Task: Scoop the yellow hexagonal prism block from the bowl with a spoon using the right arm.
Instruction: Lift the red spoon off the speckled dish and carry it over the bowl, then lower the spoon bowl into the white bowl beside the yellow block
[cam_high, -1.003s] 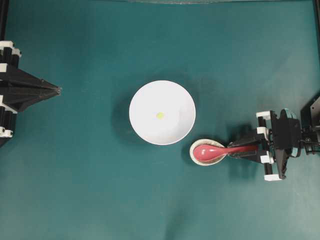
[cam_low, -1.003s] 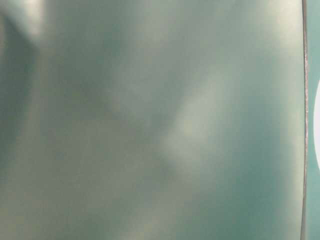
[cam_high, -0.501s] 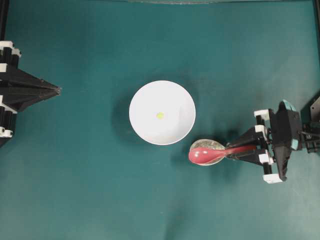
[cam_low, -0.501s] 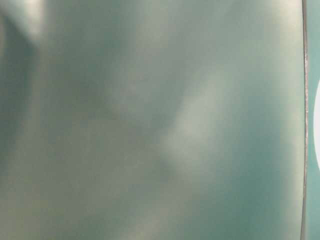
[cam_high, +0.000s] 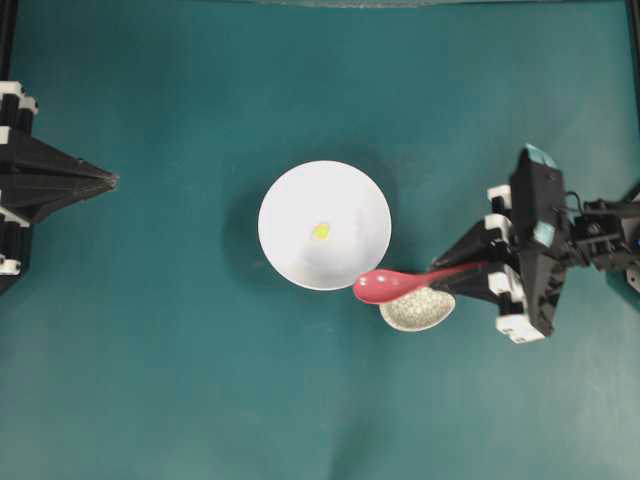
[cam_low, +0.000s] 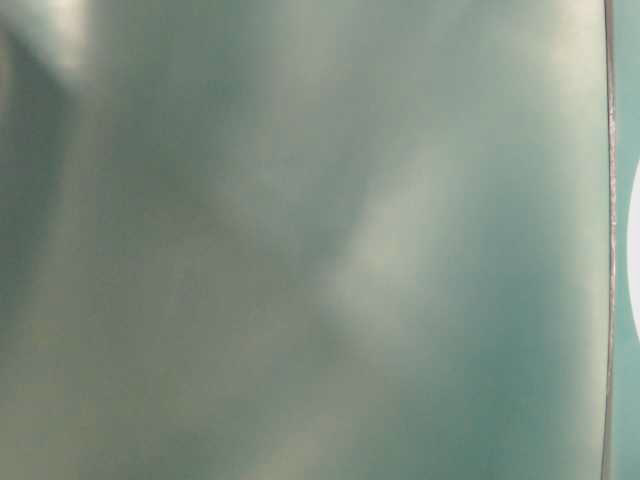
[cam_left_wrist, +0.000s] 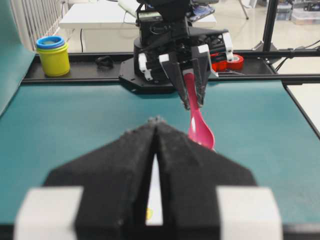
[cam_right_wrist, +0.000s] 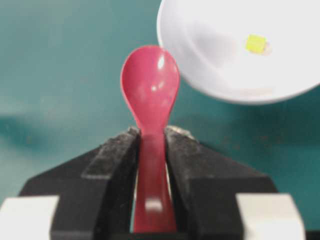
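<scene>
Pink-red spoon (cam_high: 388, 285) is clamped by its handle in the right arm's fingers (cam_right_wrist: 112, 165), its head over the lower right rim of the bowl (cam_high: 290, 200) at frame centre. Inside lies the yellow hexagonal prism block (cam_high: 320, 232). At far left, the left fingers (cam_left_wrist: 125, 170) are pressed together.

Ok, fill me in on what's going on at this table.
The right gripper is shut on the handle of a pink spoon, held above the table with its head by the near rim of the white bowl. A small yellow block sits in the bowl, not yet scooped. A speckled dish lies just beside the bowl, under the spoon. The left gripper is parked shut, away from everything.
</scene>
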